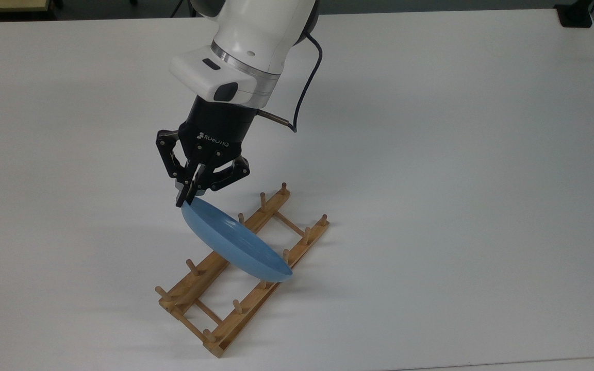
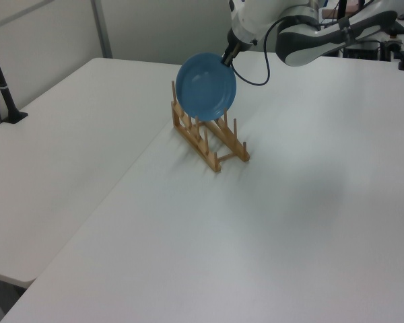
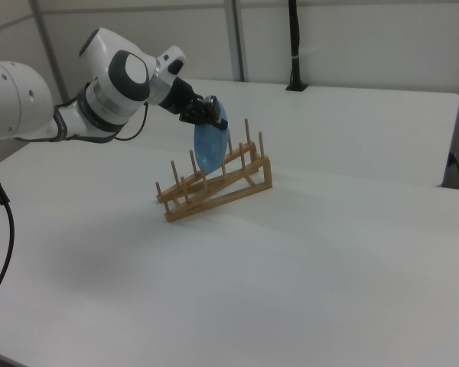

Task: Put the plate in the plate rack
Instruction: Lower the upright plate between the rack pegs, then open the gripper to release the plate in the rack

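My gripper [image 1: 186,197] is shut on the rim of the light-blue plate [image 1: 235,241], which stands on edge, tilted, over the middle of the wooden plate rack [image 1: 209,268]. In the left view the plate [image 2: 206,88] faces the camera with its lower edge down among the rack's [image 2: 209,140] pegs, and the gripper [image 2: 227,57] holds its upper right rim. The right view shows the plate [image 3: 209,150] edge-on between the pegs of the rack [image 3: 214,186], with the gripper [image 3: 210,107] at its top. I cannot tell whether the plate touches the rails.
The rack lies on a wide white table [image 1: 457,180]. A black post [image 2: 1,81] stands at the left view's left edge, and another black post [image 3: 294,46] rises at the table's far edge in the right view.
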Robot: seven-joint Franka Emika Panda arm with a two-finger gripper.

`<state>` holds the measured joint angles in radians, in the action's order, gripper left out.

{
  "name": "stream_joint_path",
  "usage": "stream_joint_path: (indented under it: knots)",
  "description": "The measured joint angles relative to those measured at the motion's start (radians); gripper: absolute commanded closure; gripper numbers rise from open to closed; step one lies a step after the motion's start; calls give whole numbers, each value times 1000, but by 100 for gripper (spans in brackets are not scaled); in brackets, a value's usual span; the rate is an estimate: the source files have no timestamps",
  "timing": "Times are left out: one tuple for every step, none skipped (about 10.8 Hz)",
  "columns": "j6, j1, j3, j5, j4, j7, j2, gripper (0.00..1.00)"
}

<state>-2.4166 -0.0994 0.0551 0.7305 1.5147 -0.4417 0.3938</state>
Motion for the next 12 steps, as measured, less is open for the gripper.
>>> stream_joint_path:
  knots:
    - [0, -3, -1, 0, 3, 0, 0, 93]
    - [0, -11, -2, 2, 4, 0, 0, 88]
    - [0, -20, -2, 2, 5, 0, 0, 84]
    - [0, -29, -3, 2, 8, 0, 0, 67]
    - [0, -34, -3, 2, 10, 0, 1, 57]
    - [0, -38, -4, 2, 12, 0, 1, 20]
    - [0, -39, -4, 2, 12, 0, 1, 0]
    - [0, -40, -4, 2, 11, -3, 1, 0]
    - [0, -40, -4, 2, 9, -20, 1, 0]
    - [0, -40, -4, 2, 6, -35, -1, 0]
    - [0, -40, -4, -5, 3, -48, -6, 0]
    - [3, -39, -4, -50, 3, -55, -15, 0]
